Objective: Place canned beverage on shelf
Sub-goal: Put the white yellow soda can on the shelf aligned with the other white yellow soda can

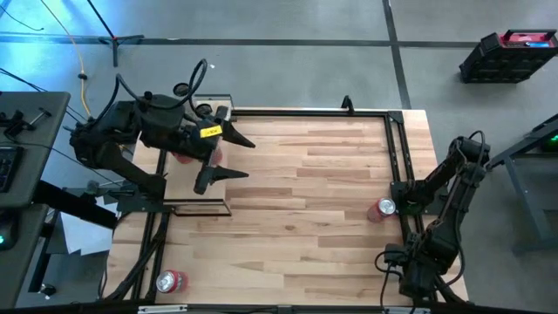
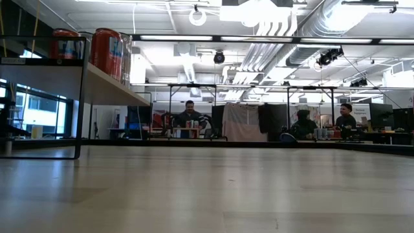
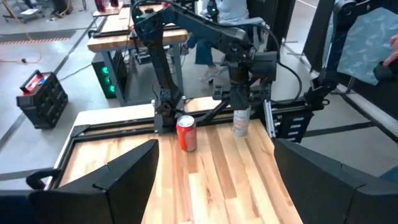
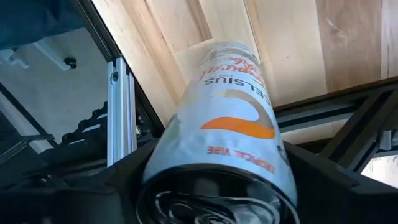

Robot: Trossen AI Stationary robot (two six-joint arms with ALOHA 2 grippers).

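the tall white slim beverage can (image 4: pixel 227 118) stands at the table's near right corner, between the right gripper's (image 3: pixel 241 116) parted fingers; grip unclear.

Four cans (image 2: pixel 108 53) sit up on the shelf (image 2: pixel 113 87) at the table's (image 1: pixel 305 192) far left corner, right under the left gripper (image 1: pixel 228 155). Another can (image 1: pixel 170 281) stands alone at the near left corner. Over on the right edge, the right gripper (image 1: pixel 397 206) sits at a can (image 1: pixel 384 208) (just inside the frame rail).
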